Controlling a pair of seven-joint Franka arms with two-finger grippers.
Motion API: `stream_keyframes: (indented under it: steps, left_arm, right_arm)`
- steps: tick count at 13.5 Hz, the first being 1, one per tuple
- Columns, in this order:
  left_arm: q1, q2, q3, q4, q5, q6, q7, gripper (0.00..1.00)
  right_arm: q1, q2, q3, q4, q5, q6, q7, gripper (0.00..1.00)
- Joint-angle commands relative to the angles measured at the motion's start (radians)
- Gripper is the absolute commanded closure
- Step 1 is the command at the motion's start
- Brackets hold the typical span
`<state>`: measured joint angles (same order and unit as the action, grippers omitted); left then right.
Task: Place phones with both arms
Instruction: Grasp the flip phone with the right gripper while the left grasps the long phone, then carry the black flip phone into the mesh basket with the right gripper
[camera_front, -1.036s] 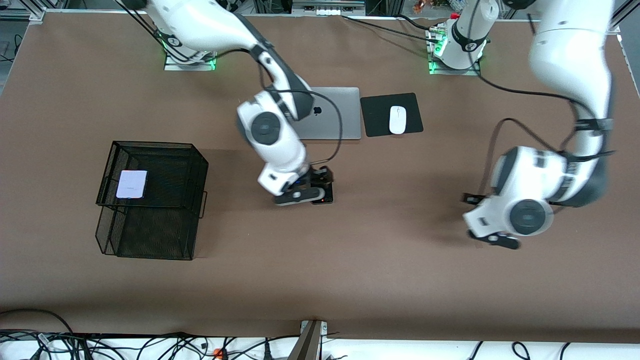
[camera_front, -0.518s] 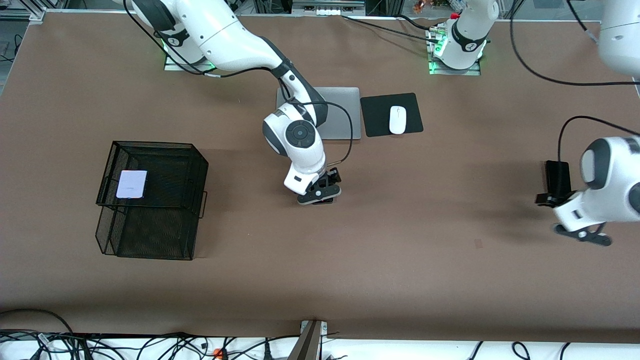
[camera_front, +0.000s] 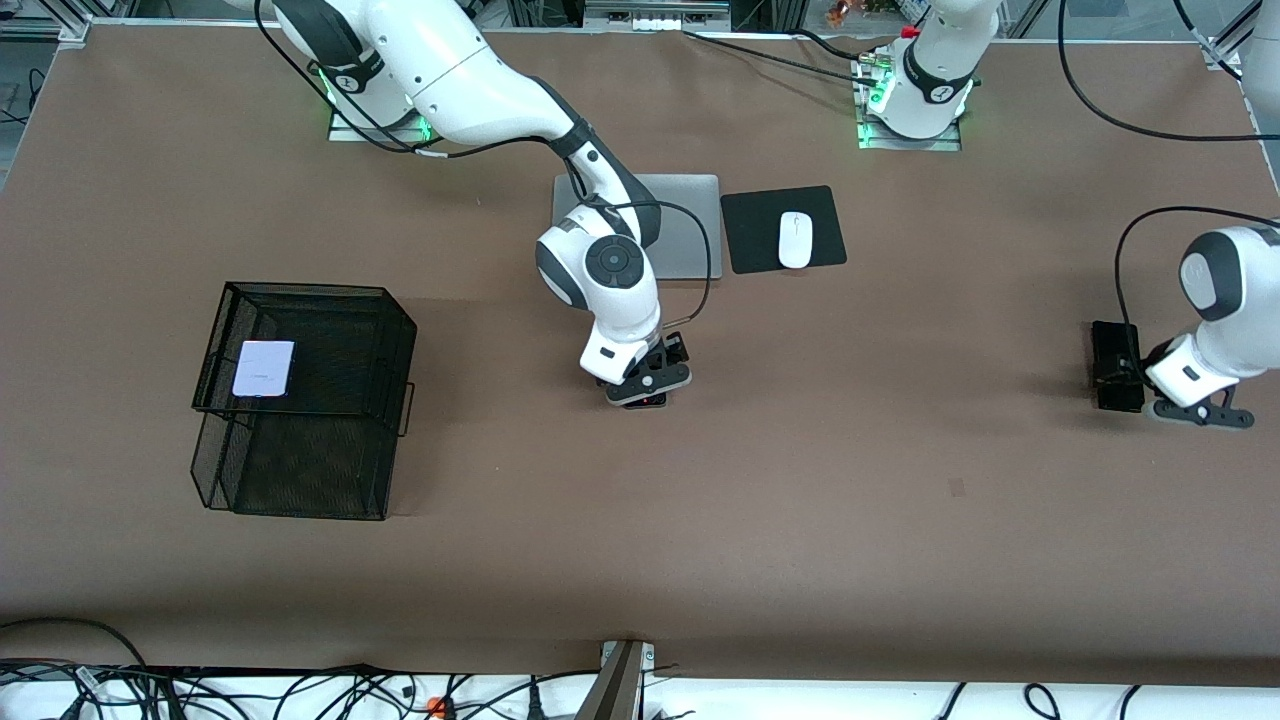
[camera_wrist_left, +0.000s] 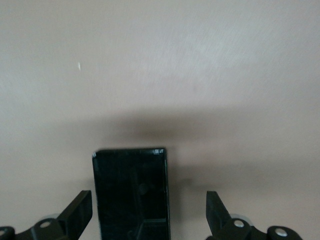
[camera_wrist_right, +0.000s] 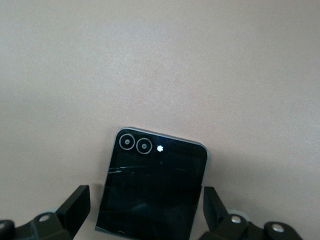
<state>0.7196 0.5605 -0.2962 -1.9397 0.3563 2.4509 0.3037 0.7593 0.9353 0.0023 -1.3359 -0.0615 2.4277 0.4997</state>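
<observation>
A small squarish black phone (camera_wrist_right: 152, 185) with two camera rings lies flat on the brown table. My right gripper (camera_wrist_right: 145, 207) (camera_front: 640, 392) is low over it and open, one finger on each side, neither touching. In the front view this phone is almost wholly hidden under the hand. A longer black slab phone (camera_wrist_left: 131, 192) (camera_front: 1115, 365) lies near the left arm's end of the table. My left gripper (camera_wrist_left: 148, 215) (camera_front: 1175, 405) is open around its end, with a wider gap on one side. A pale lilac-white phone (camera_front: 264, 368) rests on the upper tier of a black mesh basket (camera_front: 385, 330).
A silver laptop (camera_front: 690, 225) lies closed near the robots' bases, partly under the right arm. Beside it a white mouse (camera_front: 795, 240) sits on a black pad (camera_front: 750, 230). Cables run along the table's edge nearest the front camera.
The left arm has swung out to its own end of the table and come down over the black slab. The right hand has shifted slightly and turned over the small black phone.
</observation>
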Motion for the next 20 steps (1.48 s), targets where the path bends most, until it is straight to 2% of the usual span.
stream_keyframes:
  steps: [1,4,9,10,11,12,13,15,18,19,20]
  left_arm:
    - [0.064,-0.042,-0.035,-0.076,0.006,0.052,0.009,0.00]
    - [0.121,-0.028,-0.035,-0.123,0.006,0.143,0.041,0.00]
    - [0.138,-0.008,-0.035,-0.131,0.009,0.178,0.045,0.00]
    - [0.144,0.001,-0.035,-0.133,0.009,0.195,0.045,0.00]
    - [0.155,0.013,-0.035,-0.133,0.009,0.209,0.045,0.00]
    - [0.155,0.022,-0.035,-0.131,0.009,0.220,0.045,0.00]
    - [0.155,0.024,-0.035,-0.131,0.010,0.221,0.045,0.00]
    - [0.155,0.027,-0.035,-0.131,0.010,0.221,0.045,0.00]
    - [0.156,0.035,-0.035,-0.131,0.009,0.227,0.043,0.00]
    - [0.156,0.039,-0.035,-0.131,0.009,0.240,0.043,0.13]
    - [0.156,0.045,-0.035,-0.131,0.009,0.241,0.041,0.31]
  right_arm:
    - [0.020,0.022,-0.011,0.021,-0.026,0.007,0.023,0.00]
    - [0.028,0.022,-0.015,0.018,-0.037,0.007,0.025,0.00]
    - [0.034,0.031,-0.021,0.011,-0.061,0.007,0.025,0.01]
    - [0.035,0.031,-0.022,0.011,-0.063,0.008,0.029,0.03]
    - [0.035,0.031,-0.030,0.011,-0.069,0.008,0.031,0.31]
    - [0.034,0.027,-0.031,0.012,-0.061,0.008,0.034,0.95]
    - [0.031,0.022,-0.031,0.014,-0.061,0.007,0.042,1.00]
    - [0.015,-0.015,-0.041,0.014,-0.060,-0.021,0.040,1.00]
    - [-0.004,-0.177,-0.129,0.014,-0.052,-0.247,0.020,1.00]
    - [-0.029,-0.231,-0.143,0.014,-0.049,-0.321,0.011,1.00]
    - [-0.061,-0.277,-0.145,0.014,-0.050,-0.384,-0.018,1.00]
